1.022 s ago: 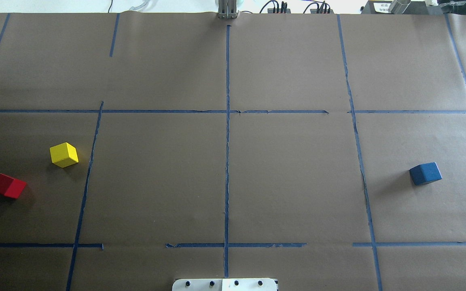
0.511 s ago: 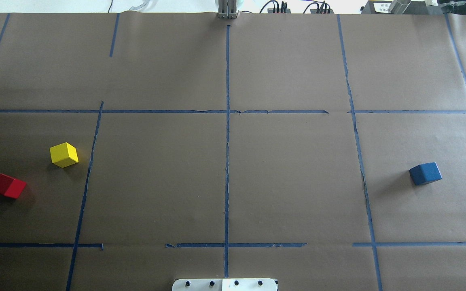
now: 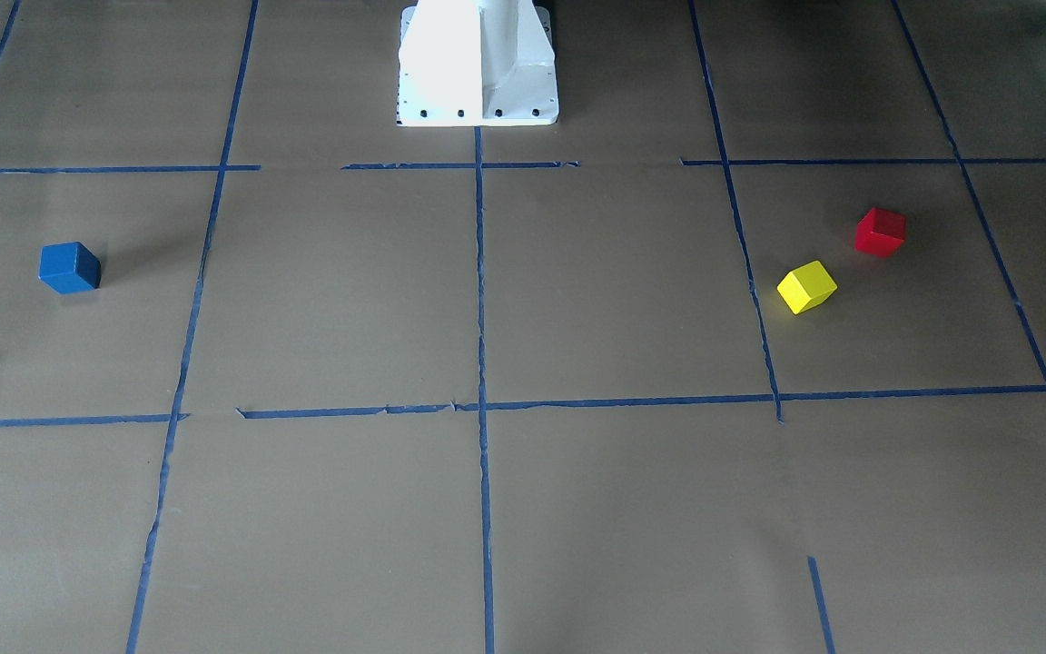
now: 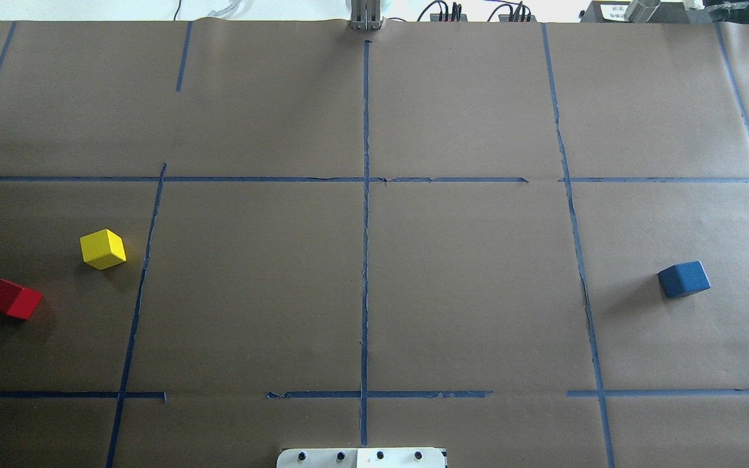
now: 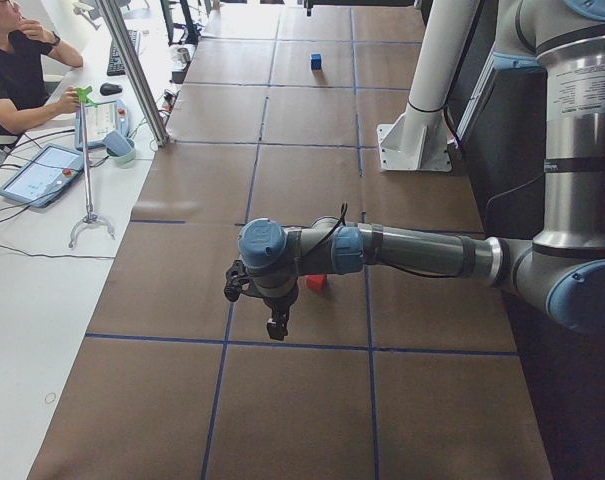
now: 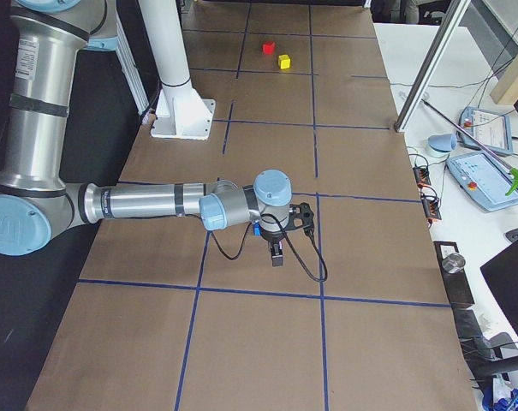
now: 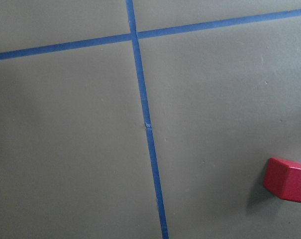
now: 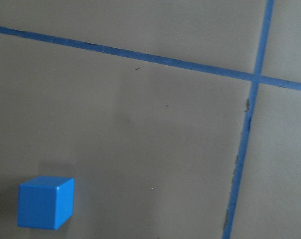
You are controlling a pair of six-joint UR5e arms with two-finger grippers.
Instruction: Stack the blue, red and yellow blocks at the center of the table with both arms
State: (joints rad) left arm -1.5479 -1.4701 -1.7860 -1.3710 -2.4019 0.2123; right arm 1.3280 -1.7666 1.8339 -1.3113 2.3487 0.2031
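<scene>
The red block (image 4: 13,299) and the yellow block (image 4: 103,249) lie close together on the brown paper at the table's left side; both also show in the front-facing view (image 3: 880,232) (image 3: 806,287). The blue block (image 4: 684,279) lies alone at the right side (image 3: 70,267). My left gripper (image 5: 277,325) hangs above the table next to the red block (image 5: 316,283), which sits at the left wrist view's right edge (image 7: 288,180). My right gripper (image 6: 277,255) hangs by the blue block (image 8: 45,202). I cannot tell whether either gripper is open or shut.
Blue tape lines divide the brown paper into squares. The white robot base (image 3: 478,64) stands at the table's near middle edge. An operator (image 5: 22,70), tablets and a metal post (image 5: 132,70) are along the far side.
</scene>
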